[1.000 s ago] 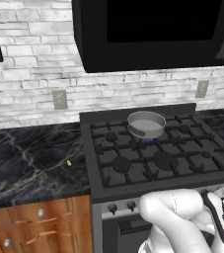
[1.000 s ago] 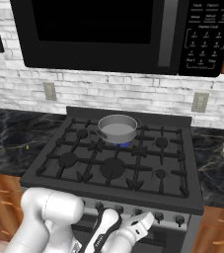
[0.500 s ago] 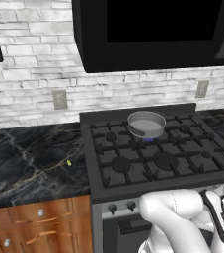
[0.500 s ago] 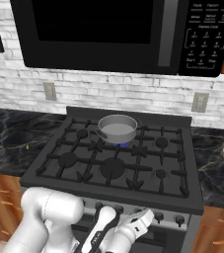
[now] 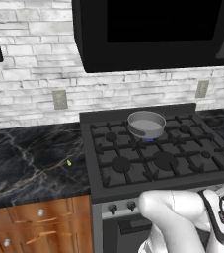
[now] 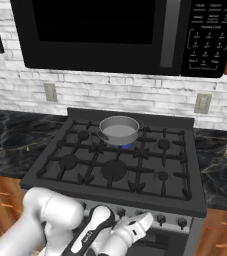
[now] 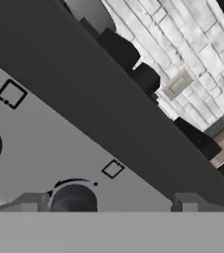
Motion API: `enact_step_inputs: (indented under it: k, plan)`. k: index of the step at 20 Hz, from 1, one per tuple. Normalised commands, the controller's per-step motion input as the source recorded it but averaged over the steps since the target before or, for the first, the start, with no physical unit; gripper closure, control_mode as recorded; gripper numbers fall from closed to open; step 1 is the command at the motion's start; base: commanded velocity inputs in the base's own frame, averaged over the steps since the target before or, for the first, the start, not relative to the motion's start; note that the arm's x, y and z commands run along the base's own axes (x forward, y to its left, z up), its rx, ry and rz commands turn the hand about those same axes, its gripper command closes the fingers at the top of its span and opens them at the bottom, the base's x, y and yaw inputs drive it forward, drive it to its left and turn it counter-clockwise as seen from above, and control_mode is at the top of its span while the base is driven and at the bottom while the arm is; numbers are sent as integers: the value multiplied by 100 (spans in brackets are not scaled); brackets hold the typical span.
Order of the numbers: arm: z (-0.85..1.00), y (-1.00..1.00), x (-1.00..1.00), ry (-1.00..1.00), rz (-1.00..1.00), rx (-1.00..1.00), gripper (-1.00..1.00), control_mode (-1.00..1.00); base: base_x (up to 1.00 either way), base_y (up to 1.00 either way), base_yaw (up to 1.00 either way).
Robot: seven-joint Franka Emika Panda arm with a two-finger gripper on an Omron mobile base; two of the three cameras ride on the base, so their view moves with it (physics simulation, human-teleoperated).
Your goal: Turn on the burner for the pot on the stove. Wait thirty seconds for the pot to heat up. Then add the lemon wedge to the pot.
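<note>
Black marble counter left of wide black gas stove [image 5: 153, 158]; blue flame under shallow grey metal pot [image 5: 146, 123]. Gripper [image 6: 144, 221] spread empty beside dark knob [image 7: 74, 199]: back straight off, then wait before fetching tiny yellow-green lemon wedge [image 5: 69, 162].

Home kitchen, stove [image 5: 153, 163], microwave [image 6: 110, 35], brick backsplash [image 5: 34, 79]

Behind me, left and right, two base cameras look forward and down, sharing the stove [image 5: 153, 158], pot [image 6: 119, 130] and brick wall [image 5: 34, 94]. My hand camera sits close against the stove's front panel [image 7: 59, 148].
</note>
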Motion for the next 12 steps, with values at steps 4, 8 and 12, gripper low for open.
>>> enact_step_inputs:
  k: [4,8,12]
  plan:
    - [6,-9,-72,-9,0,12,-100,-100,0,0,0]
    - [52,0,-55,-1,0,12,-100,-100,0,0,0]
    - [96,0,-28,1,0,3,-100,-100,0,0,0]
